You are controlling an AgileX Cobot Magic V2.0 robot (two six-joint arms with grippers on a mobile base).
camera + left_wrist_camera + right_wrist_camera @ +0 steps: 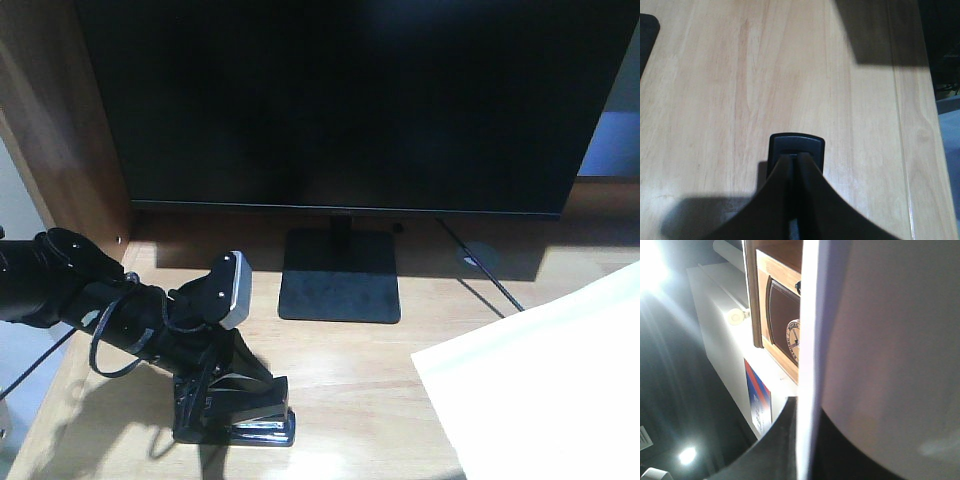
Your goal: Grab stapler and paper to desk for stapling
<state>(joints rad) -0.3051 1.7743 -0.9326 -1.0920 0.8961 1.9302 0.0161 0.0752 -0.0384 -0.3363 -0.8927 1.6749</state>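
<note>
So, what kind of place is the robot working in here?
Probably an office or study workstation: a light wooden desk with a black computer monitor on its stand, a round cable grommet and a stapler.

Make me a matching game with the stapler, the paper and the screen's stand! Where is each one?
Things:
1. stapler
2. paper
3. monitor stand

Places:
A. far right of the front view
B. middle of the desk, under the screen
C. gripped in the left claw

Pairs: 1-C, 2-A, 3-B
</note>
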